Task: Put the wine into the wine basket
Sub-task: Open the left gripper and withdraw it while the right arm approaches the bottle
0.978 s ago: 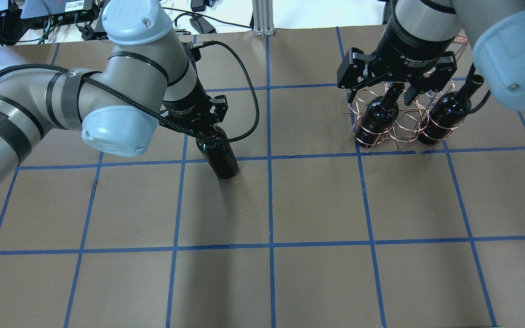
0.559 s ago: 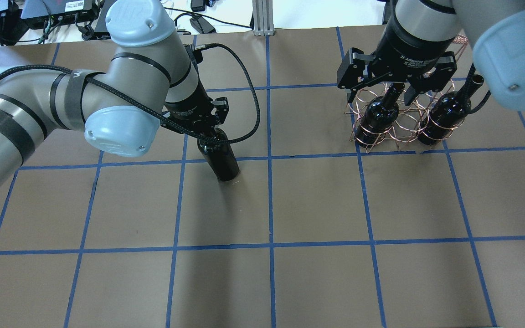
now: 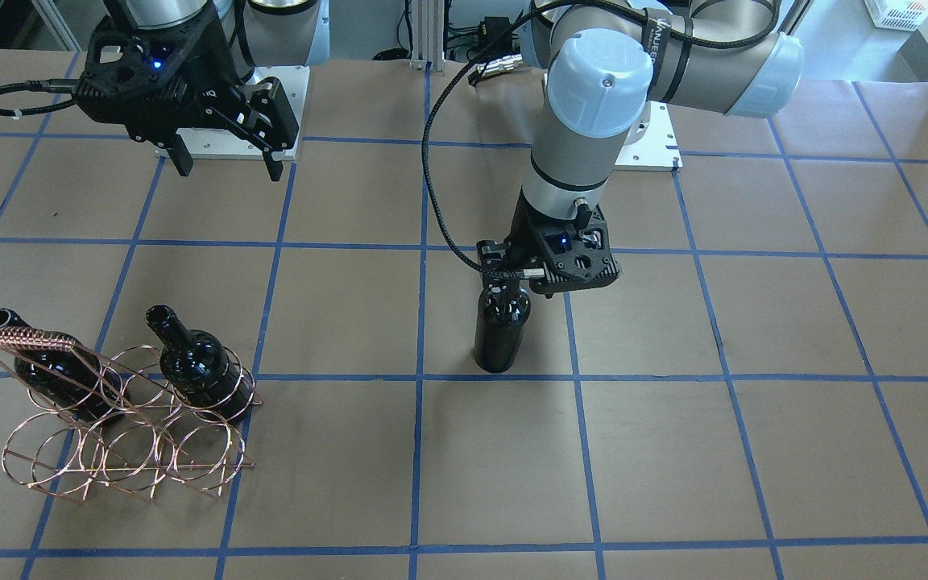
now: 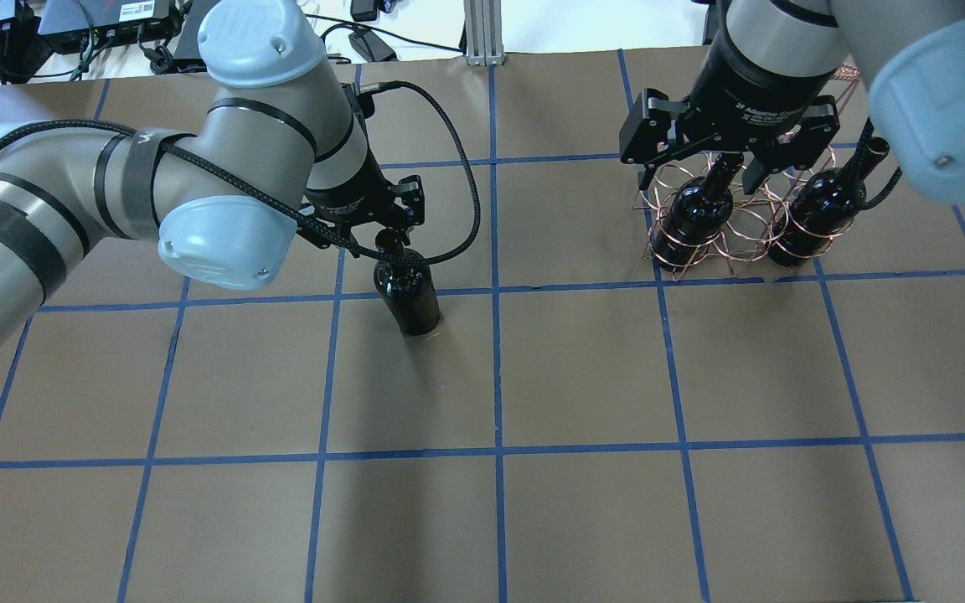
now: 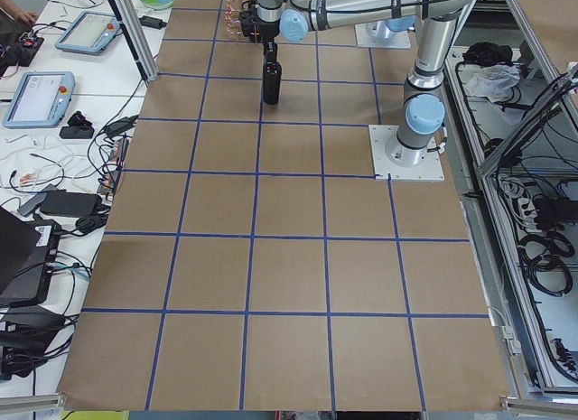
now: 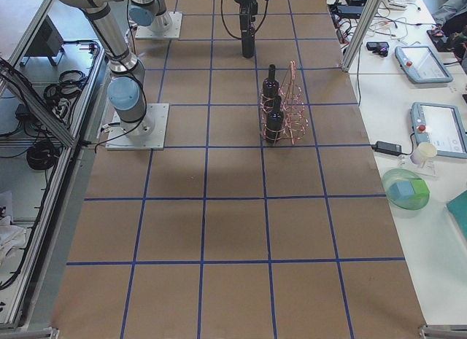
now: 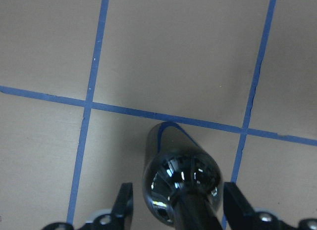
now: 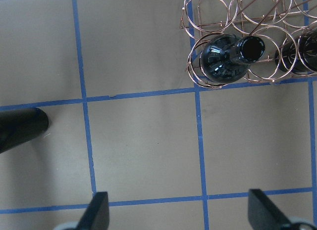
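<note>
One dark wine bottle [image 4: 411, 297] stands upright on the brown table left of centre, also in the front view [image 3: 500, 338]. My left gripper [image 4: 390, 239] is open; its fingers [image 7: 124, 205] straddle the bottle's neck with gaps on both sides. The copper wire wine basket [image 4: 738, 222] stands at the far right and holds two more dark bottles [image 4: 696, 213] [image 4: 822, 213], with one ring between them empty. My right gripper [image 4: 721, 167] hovers open and empty above the basket; its wrist view shows one basket bottle [image 8: 223, 59] from above.
The table is brown paper with a blue tape grid [image 4: 495, 368]. The basket's tall handle [image 3: 21, 338] rises above the bottles. Cables and electronics [image 4: 97, 25] lie beyond the far edge. Tablets and a bowl [image 6: 405, 189] sit on a side bench.
My left gripper has opened further around the standing bottle, so more of its neck and shoulder shows. The bottle's base stays put. The right arm has not moved.
</note>
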